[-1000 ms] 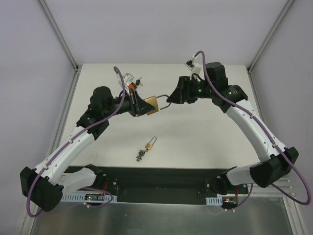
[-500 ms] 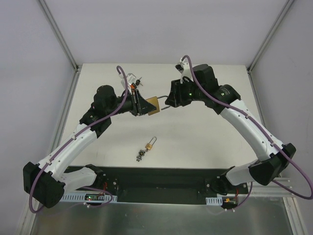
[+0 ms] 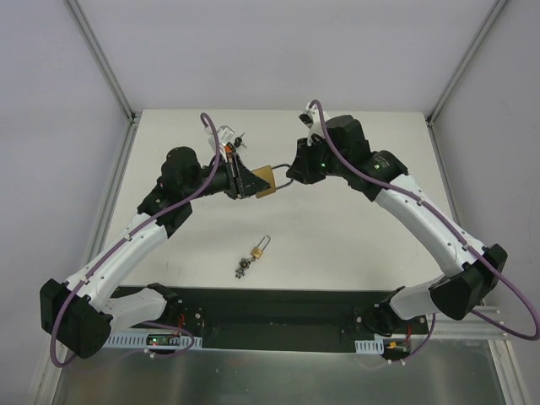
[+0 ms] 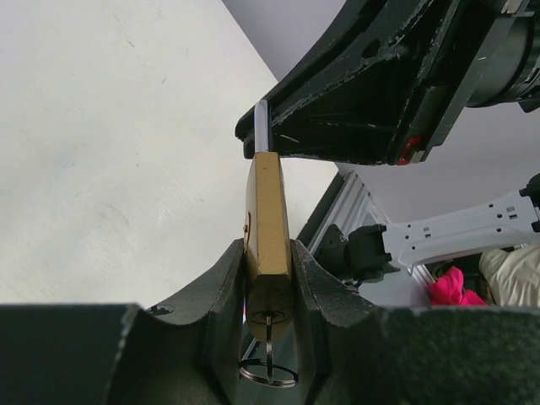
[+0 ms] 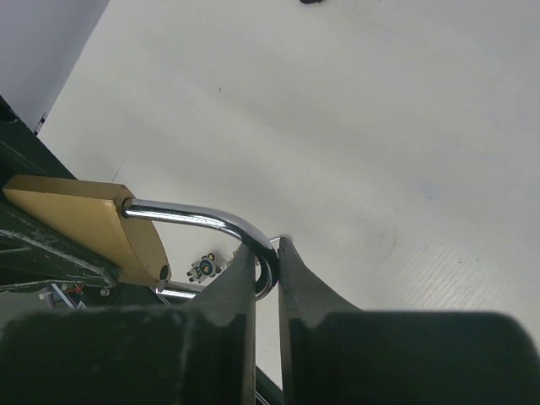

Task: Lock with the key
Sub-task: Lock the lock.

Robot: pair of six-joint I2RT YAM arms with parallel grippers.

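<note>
My left gripper (image 3: 251, 182) (image 4: 268, 253) is shut on the body of a brass padlock (image 3: 264, 180) (image 4: 268, 211) and holds it above the table. A key (image 4: 270, 333) with a wire ring (image 4: 268, 372) sits in the keyhole at the padlock's lower end. The chrome shackle (image 3: 282, 180) (image 5: 198, 216) points toward my right gripper (image 3: 291, 176) (image 5: 267, 246), which is shut on the shackle's bend. In the right wrist view one shackle leg enters the brass body (image 5: 84, 221). The other leg (image 5: 173, 292) lies just outside its hole.
A second, small padlock (image 3: 261, 247) lies on the white table (image 3: 354, 236) in front of the arms, with a little figure charm (image 3: 241, 269) (image 5: 202, 268) beside it. A small dark item (image 3: 241, 137) lies at the back left. Frame rails edge the table.
My right gripper has moved slightly left and closed on the shackle's bend. The left gripper has kept its hold on the padlock body.
</note>
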